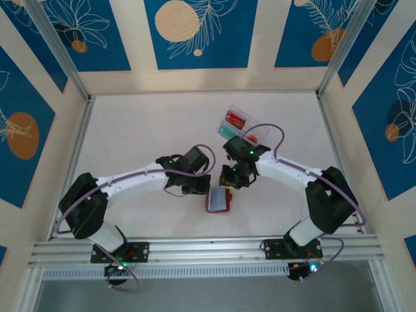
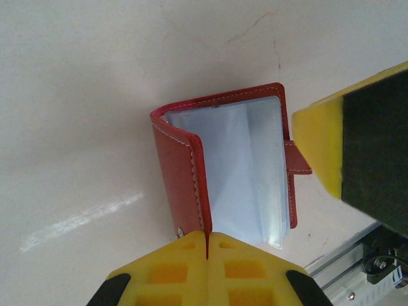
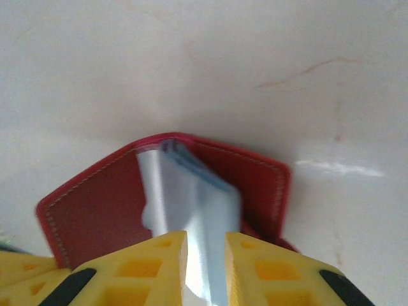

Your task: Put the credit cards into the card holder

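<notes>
The card holder (image 2: 185,172) is a red wallet lying open on the white table, its pale clear pockets (image 2: 245,172) fanned upward. My left gripper (image 2: 208,237) is shut on the edge of its raised red cover. My right gripper (image 3: 206,239) comes from the other side, its yellow fingers (image 3: 162,255) partly open around the stack of clear pockets (image 3: 191,197). In the top view both grippers meet over the card holder (image 1: 219,201) near the table's front. Credit cards, one red (image 1: 235,119) and one teal (image 1: 226,132), lie in a clear box further back.
The clear plastic box (image 1: 242,125) stands behind the right arm, mid-table. An aluminium rail (image 1: 208,248) runs along the near edge, close to the card holder. Patterned walls enclose the table on three sides.
</notes>
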Available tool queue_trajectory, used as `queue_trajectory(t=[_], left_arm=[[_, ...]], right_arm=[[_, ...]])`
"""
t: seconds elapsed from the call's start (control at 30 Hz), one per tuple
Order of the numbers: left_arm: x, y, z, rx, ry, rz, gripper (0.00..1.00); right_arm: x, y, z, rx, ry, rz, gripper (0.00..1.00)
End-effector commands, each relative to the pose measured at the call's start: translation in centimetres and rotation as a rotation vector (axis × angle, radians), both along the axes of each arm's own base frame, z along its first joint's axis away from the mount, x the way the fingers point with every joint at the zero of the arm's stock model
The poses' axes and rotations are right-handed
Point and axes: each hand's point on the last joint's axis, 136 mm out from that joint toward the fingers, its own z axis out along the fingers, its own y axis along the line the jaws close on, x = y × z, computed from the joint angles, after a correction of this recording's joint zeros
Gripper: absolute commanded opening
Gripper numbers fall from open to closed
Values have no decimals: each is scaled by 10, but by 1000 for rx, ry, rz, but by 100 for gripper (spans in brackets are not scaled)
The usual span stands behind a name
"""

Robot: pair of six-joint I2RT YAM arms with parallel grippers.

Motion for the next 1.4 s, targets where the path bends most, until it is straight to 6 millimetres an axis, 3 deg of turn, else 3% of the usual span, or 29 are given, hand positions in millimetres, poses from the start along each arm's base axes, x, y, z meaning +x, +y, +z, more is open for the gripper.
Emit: queue_trajectory(t=[0.0,0.1,0.37,0.6,0.93,1.37], left_arm=[[0,1,7,-41,5,16,0],[0,1,5,-43,14,19,0],[0,1,4,-49,17,20,0],[-1,2,3,-49,18,24,0],[-2,3,-1,-48,28,27,0],[-3,3,-3,-53,33,28,0]], right_arm=[[1,11,15,57,-23,4,23],[0,12,13,65,-17,14,24],[-4,6,-17,-28,54,32,26],[-7,4,-27,-74,69,38,26],[-7,-6,-21,-119,38,27,27],[-5,3,-10,-137,-5,63,27]])
